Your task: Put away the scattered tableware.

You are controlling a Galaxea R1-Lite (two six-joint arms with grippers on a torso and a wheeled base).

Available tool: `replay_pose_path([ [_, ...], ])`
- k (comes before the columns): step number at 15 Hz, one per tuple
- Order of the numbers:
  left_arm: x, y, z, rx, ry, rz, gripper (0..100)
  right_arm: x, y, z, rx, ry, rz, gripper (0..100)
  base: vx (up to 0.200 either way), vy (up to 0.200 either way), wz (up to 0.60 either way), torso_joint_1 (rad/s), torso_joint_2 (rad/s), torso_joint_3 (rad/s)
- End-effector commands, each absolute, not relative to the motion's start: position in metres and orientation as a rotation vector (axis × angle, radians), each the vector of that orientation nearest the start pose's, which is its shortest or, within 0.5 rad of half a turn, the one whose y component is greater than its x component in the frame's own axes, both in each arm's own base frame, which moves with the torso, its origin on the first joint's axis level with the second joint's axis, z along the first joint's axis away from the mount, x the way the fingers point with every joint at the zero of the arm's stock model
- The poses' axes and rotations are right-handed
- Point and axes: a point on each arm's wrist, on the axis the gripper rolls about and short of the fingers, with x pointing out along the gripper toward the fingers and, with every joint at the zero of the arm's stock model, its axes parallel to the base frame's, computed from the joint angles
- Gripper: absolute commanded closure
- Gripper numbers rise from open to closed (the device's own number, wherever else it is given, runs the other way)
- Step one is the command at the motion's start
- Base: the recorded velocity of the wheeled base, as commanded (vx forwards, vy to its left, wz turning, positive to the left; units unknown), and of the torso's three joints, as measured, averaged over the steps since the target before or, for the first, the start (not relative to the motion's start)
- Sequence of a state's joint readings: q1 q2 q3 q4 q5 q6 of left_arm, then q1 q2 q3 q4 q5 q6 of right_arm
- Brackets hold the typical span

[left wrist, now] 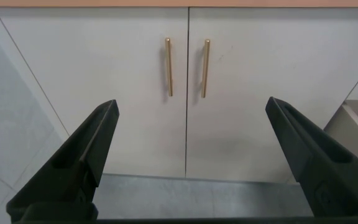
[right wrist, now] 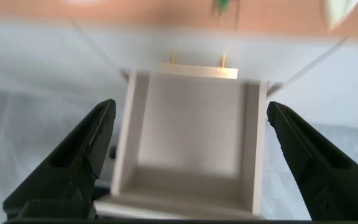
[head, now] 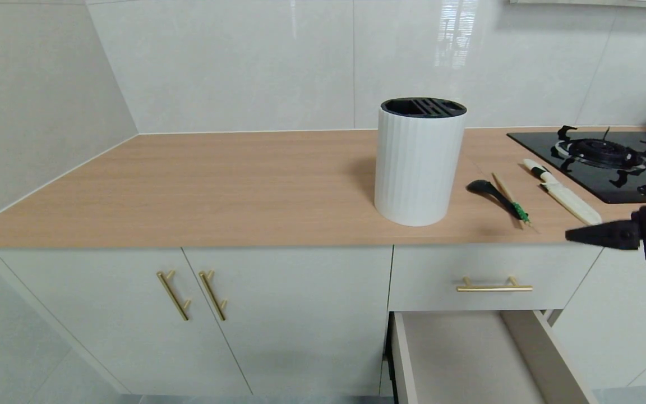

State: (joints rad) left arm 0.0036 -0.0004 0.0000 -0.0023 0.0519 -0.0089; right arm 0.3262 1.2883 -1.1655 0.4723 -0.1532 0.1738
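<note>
**Desk:** Three pieces out, am I right?

**Me:** Three, all on the right of the surface (head: 244, 185). A black spoon (head: 488, 191) with a green handle tip lies beside a wooden chopstick (head: 503, 189); I can't tell if they touch. A white knife (head: 563, 193) lies just right of them, near the gas hob (head: 600, 154).

**Desk:** Which step are you on?

**Me:** The very start, I'd say: nothing is picked up. My right claw (right wrist: 190, 107) is spread wide and empty, off the near edge of the surface and above the open drawer (right wrist: 188, 143). My left claw (left wrist: 191, 104) is also spread and empty, low in front of the cupboard doors (left wrist: 135, 112).

**Desk:** Where do the pieces go?

**Me:** My guess is the ribbed white holder (head: 419, 163), upright just left of the spoon with slots in its black top.

**Desk:** Next move?

**Me:** Lift the right claw over the near edge and come down on the spoon handle, which lies nearest it. The handle is thin and flat on the surface, so I'd pinch it squarely.

**Desk:** Room to work?

**Me:** Plenty to the left. On the right, the hob's pan supports crowd the knife, and the drawer juts out below.
</note>
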Motion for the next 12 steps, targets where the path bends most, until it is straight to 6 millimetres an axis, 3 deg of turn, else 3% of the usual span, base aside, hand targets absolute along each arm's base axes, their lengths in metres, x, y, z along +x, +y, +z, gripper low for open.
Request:
replay_pose_path([
  [1, -0.023, 0.001, 0.076, -0.009, -0.003, 0.057, 0, 0.246, 0.069, 0.293, 0.066, 0.685, 0.02, 0, 0.0, 0.0, 0.0, 0.0, 0.0, 0.0],
  [2, -0.023, 0.001, 0.076, -0.009, -0.002, 0.057, 0, 0.248, 0.07, 0.293, 0.068, 0.688, 0.017, 0, 0.0, 0.0, 0.0, 0.0, 0.0, 0.0],
  [3, -0.023, 0.001, 0.076, -0.009, -0.003, 0.057, 0, 0.284, 0.079, 0.278, 0.134, 0.737, -0.08, 0, 0.0, 0.0, 0.0, 0.0, 0.0, 0.0],
  [4, -0.023, 0.001, 0.076, -0.009, -0.002, 0.057, 0, 0.296, 0.082, 0.269, 0.13, 0.754, -0.114, 0, 0.0, 0.0, 0.0, 0.0, 0.0, 0.0],
  [7, -0.023, 0.001, 0.076, -0.009, -0.003, 0.057, 0, 0.318, 0.087, 0.244, 0.106, 0.817, -0.15, 0, 0.0, 0.0, 0.0, 0.0, 0.0, 0.0],
  [12, -0.023, 0.001, 0.076, -0.009, -0.003, 0.057, 0, 0.342, 0.081, 0.233, 0.164, 0.752, -0.241, 0, 0.0, 0.0, 0.0, 0.0, 0.0, 0.0],
])
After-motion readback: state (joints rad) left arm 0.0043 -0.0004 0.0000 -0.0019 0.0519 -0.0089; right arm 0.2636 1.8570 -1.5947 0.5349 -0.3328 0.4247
